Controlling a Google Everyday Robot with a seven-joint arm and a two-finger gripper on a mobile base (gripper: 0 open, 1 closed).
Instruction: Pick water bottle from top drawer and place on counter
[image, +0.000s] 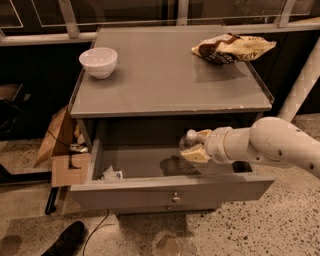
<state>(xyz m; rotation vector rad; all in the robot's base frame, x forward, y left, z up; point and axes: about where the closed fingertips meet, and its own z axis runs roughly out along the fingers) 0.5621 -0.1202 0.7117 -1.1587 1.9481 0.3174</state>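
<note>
The top drawer is pulled open below the counter. My gripper reaches in from the right and is shut on the water bottle, a small clear bottle with a white cap. It holds the bottle on the drawer floor, just under the counter's front edge. The fingers cover most of the bottle's body.
A white bowl stands at the counter's back left and a chip bag at its back right. A crumpled wrapper lies in the drawer's left corner. Cardboard leans at the cabinet's left. A white pole rises at right.
</note>
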